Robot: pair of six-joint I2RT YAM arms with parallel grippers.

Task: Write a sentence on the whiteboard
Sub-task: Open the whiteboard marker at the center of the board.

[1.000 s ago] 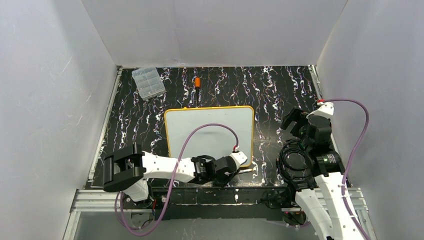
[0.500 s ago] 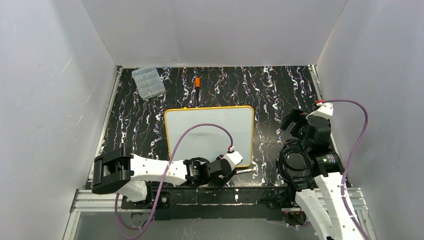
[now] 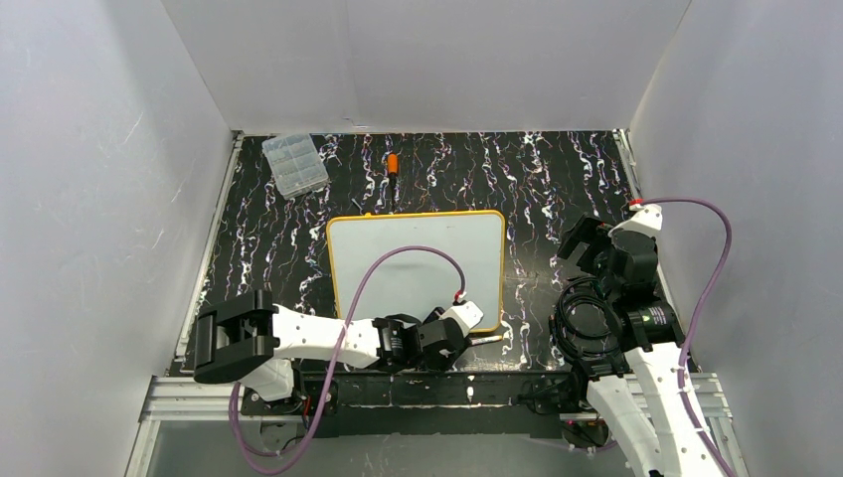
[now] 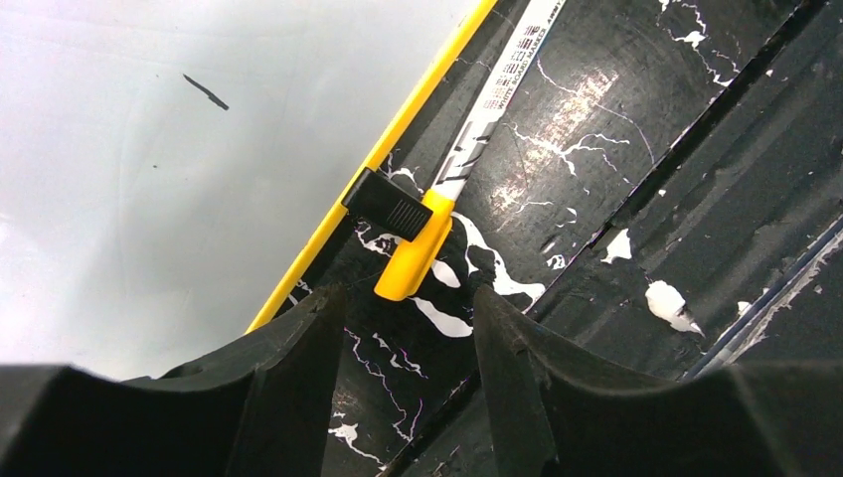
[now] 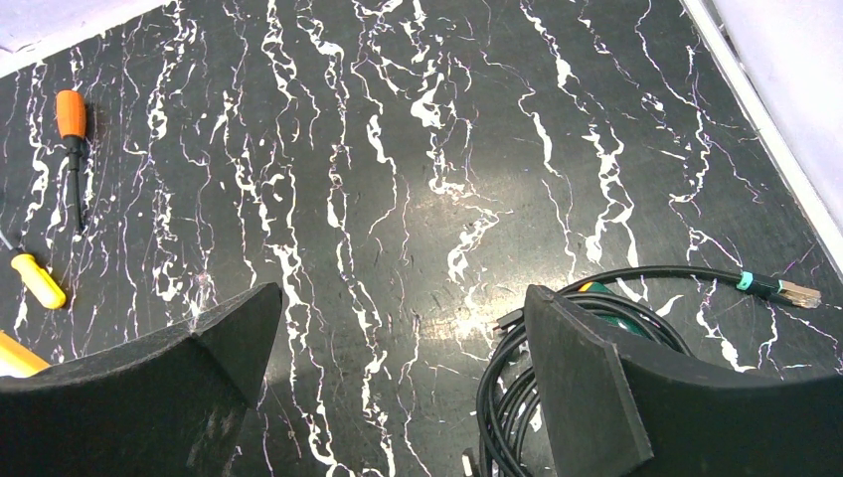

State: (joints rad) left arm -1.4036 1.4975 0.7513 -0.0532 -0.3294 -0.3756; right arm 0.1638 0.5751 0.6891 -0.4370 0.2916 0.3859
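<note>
Compartment box [image 3: 295, 164]: clear plastic, at the far left corner of the desk [image 3: 557, 179], well apart from both arms.
Screwdriver [image 3: 393, 163]: orange handle, lying near the far edge, just beyond the board.
Whiteboard [image 3: 398, 231]: flat in the middle of the desk, its yellow rim showing all round.
Sentence: you cannot read any from above. The left wrist view shows only one short dark stroke and a speck on the white.
Left gripper [image 4: 406, 308]: low over the board's near right corner, fingers parted and grasping nothing.
Marker [image 4: 470, 154]: white barrel, yellow end and black clip. It lies on the desk just beside the rim, its yellow end just ahead of the parted fingers.
What changed: over the last second your left fingers have spread, and the arm has drawn back a little toward its base. The marker lies where it did.
Meaning: this looks like getting ready to pick the pen up. Whether the writing is finished, the board does not tell you.
Right gripper [image 5: 403, 298]: fingers spread wide and empty, hanging over bare desk near the right edge.
Cable [image 5: 507, 358]: a black coil on the desk under the right arm.
</note>
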